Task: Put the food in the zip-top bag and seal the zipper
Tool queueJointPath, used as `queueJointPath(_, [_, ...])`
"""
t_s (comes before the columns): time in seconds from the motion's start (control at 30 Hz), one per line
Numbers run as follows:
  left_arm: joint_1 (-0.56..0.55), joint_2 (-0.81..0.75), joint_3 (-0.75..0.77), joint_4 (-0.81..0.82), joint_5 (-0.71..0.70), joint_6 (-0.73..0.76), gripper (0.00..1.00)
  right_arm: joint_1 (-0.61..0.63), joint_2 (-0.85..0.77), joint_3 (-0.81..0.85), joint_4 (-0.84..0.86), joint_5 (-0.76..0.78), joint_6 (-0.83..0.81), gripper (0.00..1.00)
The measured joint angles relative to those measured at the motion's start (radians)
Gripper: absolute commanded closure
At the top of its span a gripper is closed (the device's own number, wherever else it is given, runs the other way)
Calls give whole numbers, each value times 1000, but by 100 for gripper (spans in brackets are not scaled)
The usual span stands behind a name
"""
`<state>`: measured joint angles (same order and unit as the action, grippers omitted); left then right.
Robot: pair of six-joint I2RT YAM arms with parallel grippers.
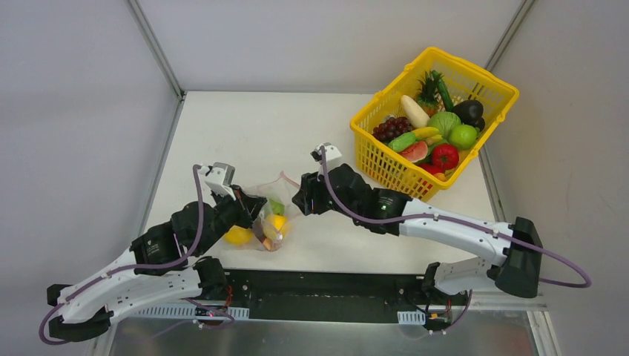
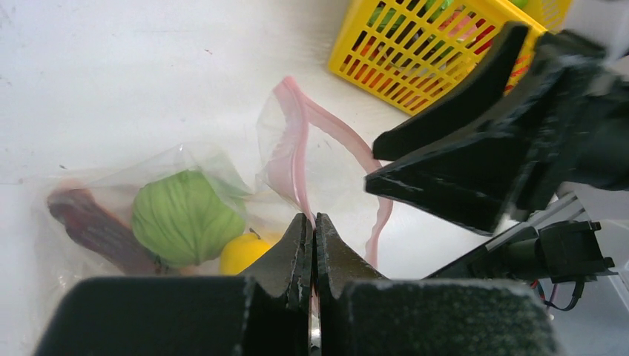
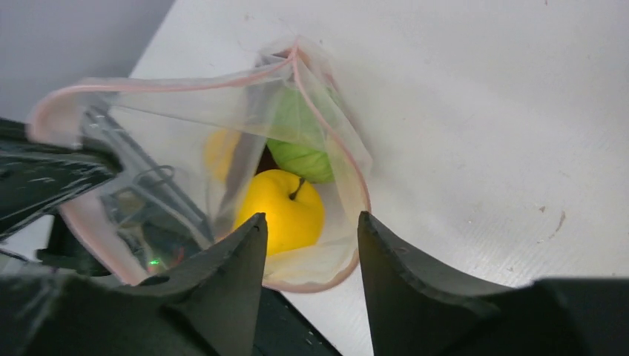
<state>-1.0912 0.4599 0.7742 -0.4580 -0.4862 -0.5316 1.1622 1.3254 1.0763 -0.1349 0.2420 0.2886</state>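
Two arms meet at the zip-top bag (image 1: 268, 219), which lies on the surface (image 1: 259, 133) near my front edge; my left end effector (image 2: 312, 222) is clenched on the pink zipper (image 2: 295, 148); my right end effector (image 3: 311, 226) hangs released just before the gaping mouth; inside I see a green cabbage (image 2: 185, 215) and a yellow apple (image 3: 285, 211); more food (image 1: 434, 137) fills the yellow basket (image 1: 382, 159) at far right.
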Motion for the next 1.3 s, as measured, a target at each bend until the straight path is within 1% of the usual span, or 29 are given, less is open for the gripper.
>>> queueJointPath(0.03, [0,-5,0,-6,-4,0,100,0,-7,2,1,-3,-3,46])
queueJointPath(0.17, [0,-21,1,-13,-20,0,100,0,-67,15,18,0,-11,36])
queueJointPath(0.33, [0,-22,2,-20,-21,0,100,-9,-92,15,13,51,-8,35])
queueJointPath(0.37, [0,-22,2,-20,-21,0,100,-15,-85,15,7,51,-3,39])
queueJointPath(0.43, [0,-21,1,-19,-21,0,100,-30,-53,16,0,42,13,42])
queueJointPath(0.53, [0,-16,2,-19,-21,0,100,-44,22,29,-22,18,28,57])
queueJointPath(0.6, [0,-10,3,-20,-20,0,100,-46,80,43,-48,-6,37,75])
queueJointPath(0.7, [0,-8,3,-21,-20,0,100,-45,121,55,-77,-25,35,93])
queueJointPath(0.73, [0,-8,5,-23,-20,0,100,-45,121,58,-86,-27,29,98])
queueJointPath(0.77, [0,-7,10,-31,-21,1,100,-45,119,64,-90,-27,25,100])
queueJointPath(0.83, [0,-2,31,-53,-23,8,100,-45,105,82,-90,-26,14,100])
queueJointPath(0.93, [0,31,134,-125,-43,36,100,-45,54,107,-80,-41,5,100])
queueJointPath(1.0, [0,68,243,-187,-56,58,100,-45,11,127,-60,-69,3,100])
queueJointPath(1.1, [0,150,463,-320,-93,79,100,-47,-39,175,-4,-117,5,100])
queueJointPath(1.2, [0,215,603,-420,-141,80,100,-56,-29,252,16,-149,5,100])
queueJointPath(1.3, [0,265,643,-502,-183,75,100,-74,45,364,-30,-153,5,99])
